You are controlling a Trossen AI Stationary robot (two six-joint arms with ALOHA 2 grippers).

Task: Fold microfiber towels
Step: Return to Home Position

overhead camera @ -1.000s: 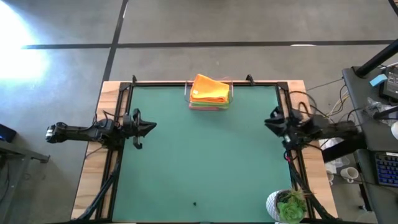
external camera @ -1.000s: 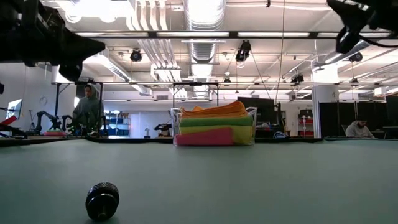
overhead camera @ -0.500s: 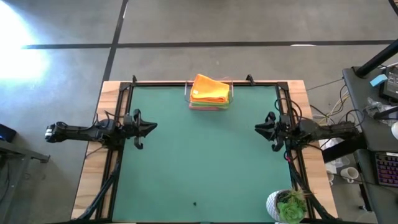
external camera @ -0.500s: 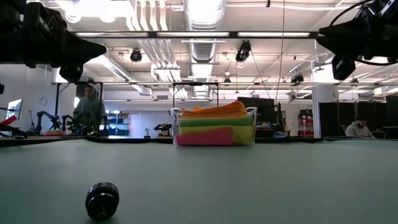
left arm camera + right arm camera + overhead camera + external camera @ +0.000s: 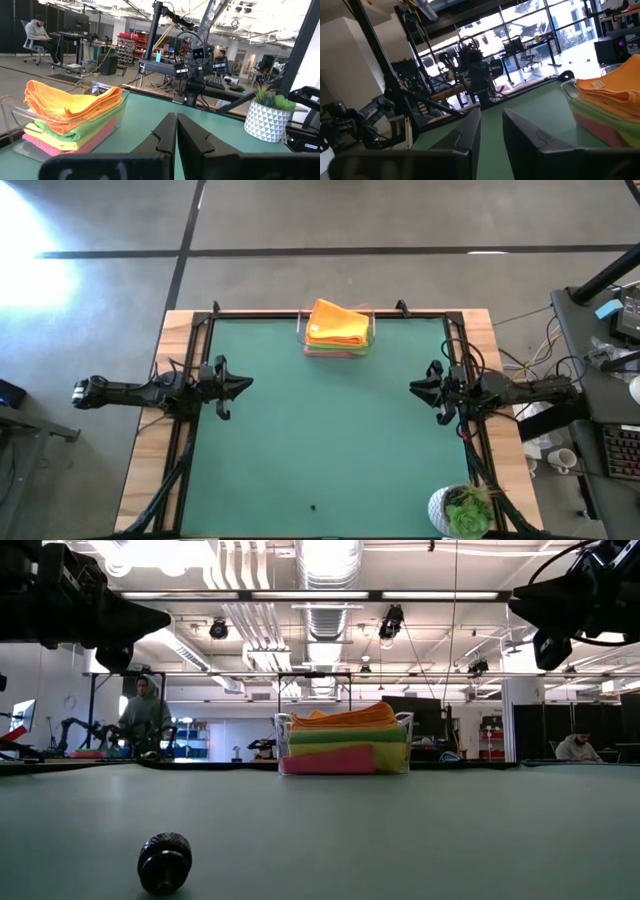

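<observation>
A stack of folded microfiber towels (image 5: 338, 325) lies in a clear plastic tray (image 5: 405, 730) at the middle of the table's far edge. An orange towel is on top, with green, yellow and pink ones (image 5: 330, 760) below it. My left gripper (image 5: 248, 383) hovers level over the table's left edge, shut, with nothing between its fingers (image 5: 167, 130). My right gripper (image 5: 412, 388) hovers over the right edge, pointing toward the left one. It is open by a narrow gap (image 5: 491, 111) and holds nothing. Both are far from the towels (image 5: 70, 112).
A small black round object (image 5: 165, 862) lies on the green mat near the front edge (image 5: 312, 506). A potted plant in a white pot (image 5: 462, 510) stands at the near right corner. People show in the room beyond the table.
My right gripper has come down and reached a little toward the table's middle, tipping to nearly level, then held still. The towels have stayed in the tray.
</observation>
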